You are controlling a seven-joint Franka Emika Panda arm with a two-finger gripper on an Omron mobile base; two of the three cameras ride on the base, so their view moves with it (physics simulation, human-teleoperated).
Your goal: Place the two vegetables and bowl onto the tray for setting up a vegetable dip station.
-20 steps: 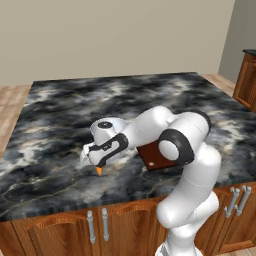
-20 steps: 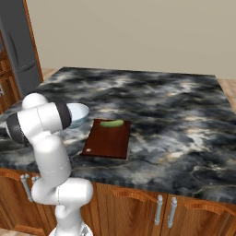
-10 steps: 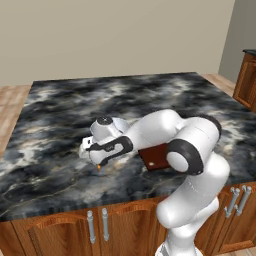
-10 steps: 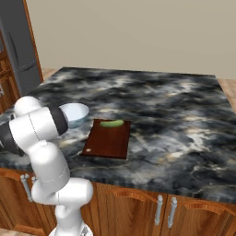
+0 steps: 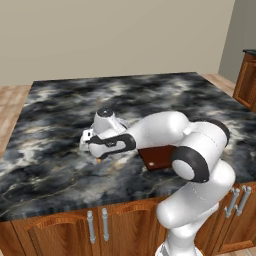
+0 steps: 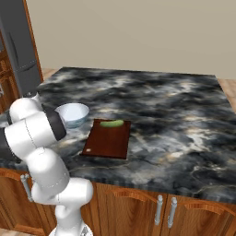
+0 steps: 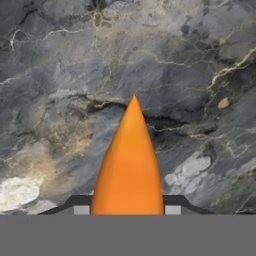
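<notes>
The tool [image 7: 128,209] was closed on the carrot [image 7: 129,165], whose orange body sat between the two dark fingertips [image 7: 80,206] in the hand view, tapering to a point that aimed away from the hand toward the dark marbled bench [image 7: 60,75]. In the left base view the tool [image 5: 98,156] hung low over the bench [image 5: 55,125], near its front edge, with the arm reaching out and down to it; a small bit of the carrot [image 5: 99,160] showed orange just under the hand. Whether the carrot's tip touched the bench surface could not be told.

Beside the tool, on the side of the arm's elbow, lay the tray [image 5: 159,156], a reddish-brown board whose near corner showed from under the forearm in the left base view. In the right base view the tray [image 6: 107,143] lay flat on the bench [image 6: 175,115], with a small pale dot near its front edge. The slim green vegetable [image 6: 111,123] rested on the tray at the far rim, well away from the carrot.

The bowl [image 6: 72,115], white with a pale blue tint, stood upright on the bench just beside the tray's far left corner, off the tray, partly behind the robot's shoulder in that view.
</notes>
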